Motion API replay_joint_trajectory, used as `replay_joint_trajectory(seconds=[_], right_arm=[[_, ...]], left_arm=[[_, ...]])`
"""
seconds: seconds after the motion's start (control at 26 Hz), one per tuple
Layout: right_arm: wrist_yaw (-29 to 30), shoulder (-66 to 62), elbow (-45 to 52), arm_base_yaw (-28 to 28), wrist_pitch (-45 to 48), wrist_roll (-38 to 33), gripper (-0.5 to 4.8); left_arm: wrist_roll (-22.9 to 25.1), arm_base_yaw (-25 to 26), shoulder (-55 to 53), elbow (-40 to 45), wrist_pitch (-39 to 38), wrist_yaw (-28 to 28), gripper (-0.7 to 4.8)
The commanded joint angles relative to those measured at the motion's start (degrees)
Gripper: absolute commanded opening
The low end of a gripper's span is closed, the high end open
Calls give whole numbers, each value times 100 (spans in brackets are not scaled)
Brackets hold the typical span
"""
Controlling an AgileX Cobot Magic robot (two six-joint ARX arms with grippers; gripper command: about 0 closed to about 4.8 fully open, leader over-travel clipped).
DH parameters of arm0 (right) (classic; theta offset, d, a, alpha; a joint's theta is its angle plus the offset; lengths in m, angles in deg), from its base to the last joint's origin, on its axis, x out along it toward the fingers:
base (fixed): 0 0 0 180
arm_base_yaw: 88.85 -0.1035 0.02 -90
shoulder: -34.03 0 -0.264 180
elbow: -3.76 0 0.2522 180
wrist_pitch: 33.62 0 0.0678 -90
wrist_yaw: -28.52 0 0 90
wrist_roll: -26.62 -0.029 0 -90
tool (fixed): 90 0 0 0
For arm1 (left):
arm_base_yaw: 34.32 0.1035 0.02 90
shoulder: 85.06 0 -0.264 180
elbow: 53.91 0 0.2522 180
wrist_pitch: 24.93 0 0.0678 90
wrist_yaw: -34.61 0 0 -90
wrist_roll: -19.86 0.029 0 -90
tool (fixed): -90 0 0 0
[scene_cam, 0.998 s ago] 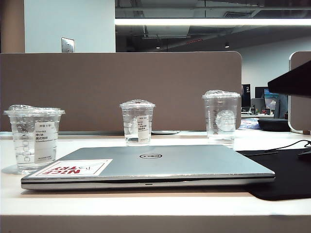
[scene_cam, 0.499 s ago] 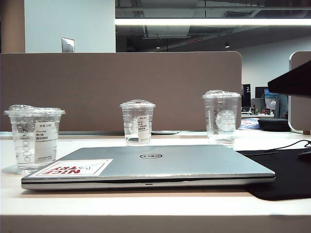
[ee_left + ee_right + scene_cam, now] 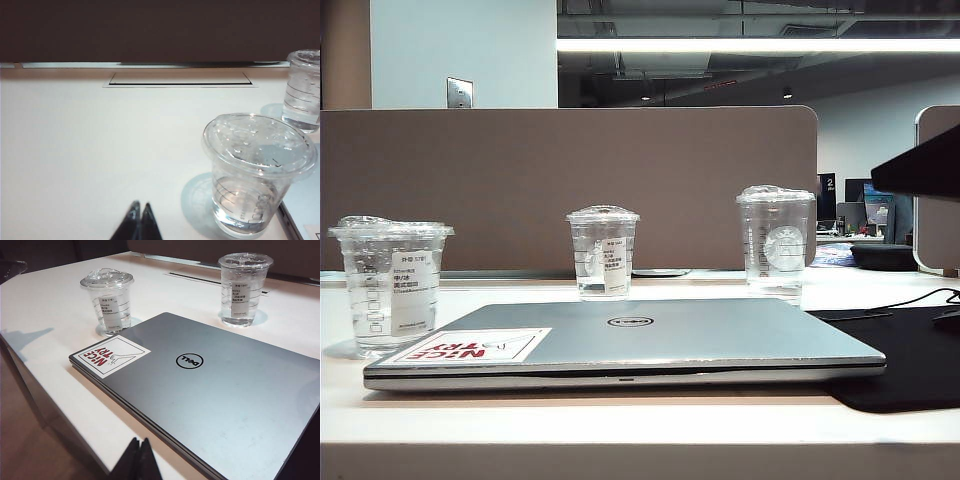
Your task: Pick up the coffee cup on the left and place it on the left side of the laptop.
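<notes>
Your coffee cup (image 3: 392, 285) stands upright on the white table (image 3: 620, 420), just left of the closed laptop (image 3: 640, 340), before a brown partition (image 3: 570, 180). Left gripper (image 3: 140, 210) and right gripper (image 3: 140, 445) hang pinched together, empty.

A white table (image 3: 620, 415) carried everything. The closed laptop (image 3: 650, 340) lay flat near its front edge. The coffee cup (image 3: 392, 285) stood upright on the table just left of the laptop's stickered corner. A narrower cup (image 3: 603, 252) stood behind the laptop near the middle, and the tallest cup (image 3: 776, 243) stood behind it to the right. A black mat (image 3: 910, 360) lay on the table on the laptop's right. A rectangular hatch (image 3: 180, 79) sat flush in the tabletop near the back edge.
</notes>
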Motion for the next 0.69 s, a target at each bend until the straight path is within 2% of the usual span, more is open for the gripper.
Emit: replay_joint_trajectory(seconds=[0.04,0.27,0.35,0.38,0.69], right_arm=[[-2,2,24,55,85,-15,-4],[127,179,24,935,79,-15,-4],[127,295,24,1357,81,-15,-4],[125,369,24,1786,138,-15,-4],[129,367,24,3121,280,-20,-5]], left_arm=[[4,-4,0,-20,48,0,-5],[4,-4,0,-20,48,2,-5],[4,-4,0,-20,44,0,-5],[4,-4,0,-20,44,0,-5],[4,-7,0,-20,39,0,-5]])
